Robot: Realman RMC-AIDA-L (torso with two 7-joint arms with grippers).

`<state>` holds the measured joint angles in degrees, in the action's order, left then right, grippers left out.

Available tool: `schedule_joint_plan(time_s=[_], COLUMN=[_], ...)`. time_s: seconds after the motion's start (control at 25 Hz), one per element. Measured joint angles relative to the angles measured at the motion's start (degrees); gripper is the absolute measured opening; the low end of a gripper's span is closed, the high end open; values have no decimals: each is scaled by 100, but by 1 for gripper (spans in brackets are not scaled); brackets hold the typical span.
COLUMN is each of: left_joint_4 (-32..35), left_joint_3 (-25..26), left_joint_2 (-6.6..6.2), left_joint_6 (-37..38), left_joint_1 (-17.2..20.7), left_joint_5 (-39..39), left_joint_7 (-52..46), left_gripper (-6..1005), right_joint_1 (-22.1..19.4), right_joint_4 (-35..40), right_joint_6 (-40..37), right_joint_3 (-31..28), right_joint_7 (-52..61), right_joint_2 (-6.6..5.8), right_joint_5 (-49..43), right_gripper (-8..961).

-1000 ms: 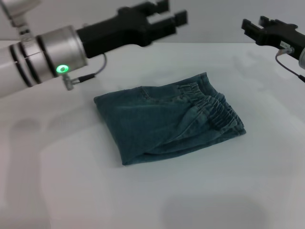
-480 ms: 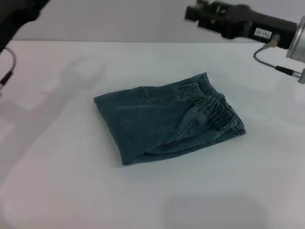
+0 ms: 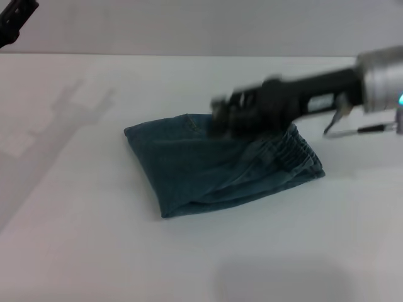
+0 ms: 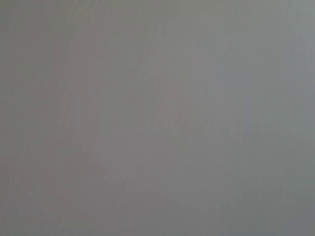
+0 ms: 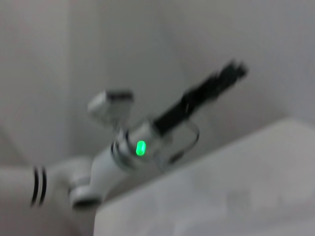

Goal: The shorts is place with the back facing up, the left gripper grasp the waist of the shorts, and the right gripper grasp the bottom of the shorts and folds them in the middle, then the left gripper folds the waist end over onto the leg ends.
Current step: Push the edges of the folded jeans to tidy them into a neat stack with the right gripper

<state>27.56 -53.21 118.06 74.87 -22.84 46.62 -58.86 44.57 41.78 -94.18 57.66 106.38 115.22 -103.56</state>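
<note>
Since the earlier frame the right gripper (image 3: 217, 119) has moved up and over the folded shorts (image 3: 201, 167) on the surface (image 3: 75, 251), its jaws too blurred to read, while the left gripper (image 3: 16, 19) has retreated, apparently clearing away.

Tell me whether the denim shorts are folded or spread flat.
Folded. The blue-green denim shorts lie as a compact layered bundle on the white table, the puckered elastic waist stacked on top at one side.

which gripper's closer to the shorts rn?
Right. The right gripper is over the shorts, at their far edge near the waist. The left gripper is raised far off at the table's far left corner.
</note>
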Motion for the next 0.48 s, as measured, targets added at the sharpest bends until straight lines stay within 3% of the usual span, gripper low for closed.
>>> schedule_joint_plan(time_s=[0.24, 0.48], left_joint_4=[-5, -5], left_joint_3=[10, -8], left_joint_2=[6, 7], left_joint_6=[-17, 12], left_joint_1=[6, -6], left_joint_5=[-3, -5], left_joint_7=[23, 25], left_gripper=[854, 853], right_joint_1=[222, 412], right_joint_4=[-62, -442], right_joint_6=[-14, 169], right_joint_3=[225, 1077], right_joint_7=[116, 159], right_joint_2=[312, 389], right_joint_5=[-973, -954], right_gripper=[517, 518])
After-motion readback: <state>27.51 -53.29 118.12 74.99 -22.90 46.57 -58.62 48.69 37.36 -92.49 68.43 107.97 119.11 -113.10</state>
